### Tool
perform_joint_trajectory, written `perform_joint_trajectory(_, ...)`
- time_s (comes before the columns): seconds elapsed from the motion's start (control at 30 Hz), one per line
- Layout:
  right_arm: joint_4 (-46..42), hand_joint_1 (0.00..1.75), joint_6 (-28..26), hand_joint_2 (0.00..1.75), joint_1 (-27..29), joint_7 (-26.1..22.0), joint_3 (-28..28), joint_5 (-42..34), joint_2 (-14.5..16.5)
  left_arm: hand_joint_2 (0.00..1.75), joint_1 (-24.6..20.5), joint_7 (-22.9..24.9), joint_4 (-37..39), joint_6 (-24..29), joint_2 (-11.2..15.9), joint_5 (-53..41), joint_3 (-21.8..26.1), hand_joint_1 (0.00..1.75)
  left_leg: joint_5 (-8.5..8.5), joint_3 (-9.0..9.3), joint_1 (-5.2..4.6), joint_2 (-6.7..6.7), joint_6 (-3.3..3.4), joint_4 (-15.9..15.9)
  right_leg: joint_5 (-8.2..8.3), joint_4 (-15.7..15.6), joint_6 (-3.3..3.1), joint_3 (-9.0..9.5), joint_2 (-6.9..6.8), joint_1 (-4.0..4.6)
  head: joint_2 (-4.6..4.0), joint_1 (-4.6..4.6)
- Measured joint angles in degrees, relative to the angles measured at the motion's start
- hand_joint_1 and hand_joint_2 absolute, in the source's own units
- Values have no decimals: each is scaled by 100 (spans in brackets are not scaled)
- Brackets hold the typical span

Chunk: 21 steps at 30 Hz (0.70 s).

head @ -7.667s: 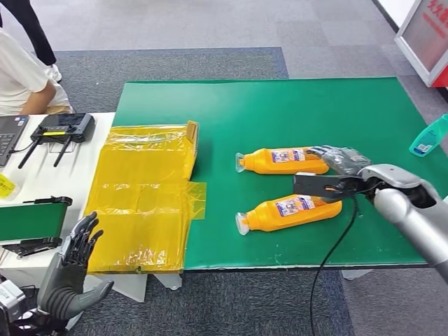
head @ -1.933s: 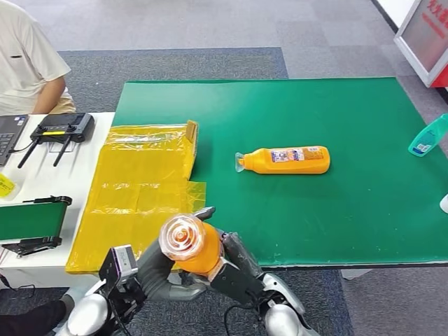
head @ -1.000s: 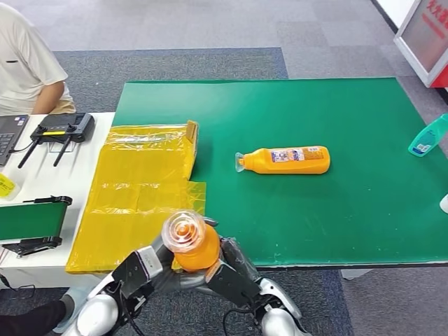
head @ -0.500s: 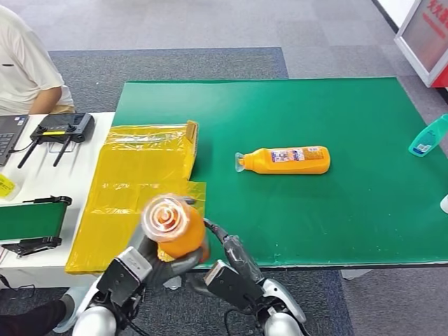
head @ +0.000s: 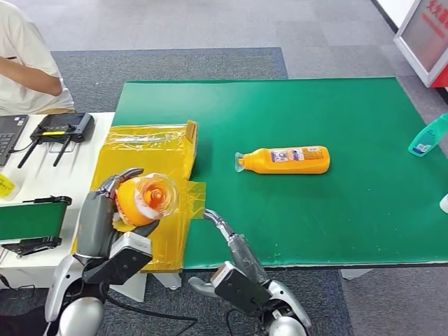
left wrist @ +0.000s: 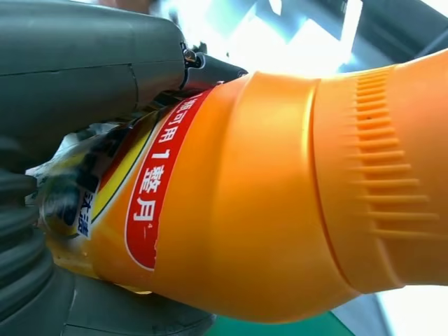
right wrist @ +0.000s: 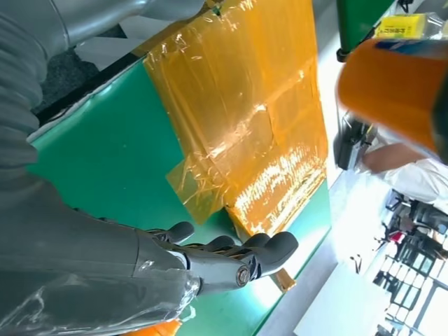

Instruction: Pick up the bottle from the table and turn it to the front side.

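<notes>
My left hand (head: 103,217) grips an orange bottle (head: 141,199) above the yellow sheet, its clear cap end facing me. In the left wrist view the bottle (left wrist: 274,196) shows a red label, with my thumb (left wrist: 89,63) against it. My right hand (head: 232,255) hangs open at the table's near edge, fingers stretched out and holding nothing; the right wrist view has those fingers (right wrist: 232,255) over the green mat. A second orange bottle (head: 285,160) lies on its side mid-table.
Yellow plastic sheet (head: 148,168) covers the green table's (head: 317,112) left part. A teal bottle (head: 428,136) lies at the right edge. A white side table (head: 47,175) carries a black controller (head: 62,128) and a laptop. A person (head: 26,63) sits at the far left.
My left hand took the bottle over from the right hand and carried it left and up over the yellow sheet. My right hand let go and now stands open.
</notes>
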Motion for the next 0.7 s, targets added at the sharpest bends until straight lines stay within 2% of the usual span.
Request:
perform_joint_trajectory(0.13,-8,0,55,175,-34,-2,3,-34,63,175,-309,374,280,468,110,-1812,74,175,4,0,0,0,-5,0,2,1,-1,1,0,0,0,0)
perform_joint_trajectory(0.2,-4,0,92,175,-80,-15,5,-112,72,175,-452,419,502,571,262,-2288,78,175,6,0,0,0,-8,0,4,1,-3,0,0,1,0,0)
perform_joint_trajectory(0.47,149,0,279,175,-406,-187,164,-438,88,175,-1102,415,1634,718,876,-2795,-37,175,13,0,0,0,-9,0,8,2,-2,-2,0,1,0,-1)
perform_joint_trajectory(0.7,209,0,301,175,-614,-224,375,-572,100,175,-1730,601,2705,812,1038,-2963,-344,175,15,0,0,0,-6,1,9,2,-1,-3,0,0,0,1)
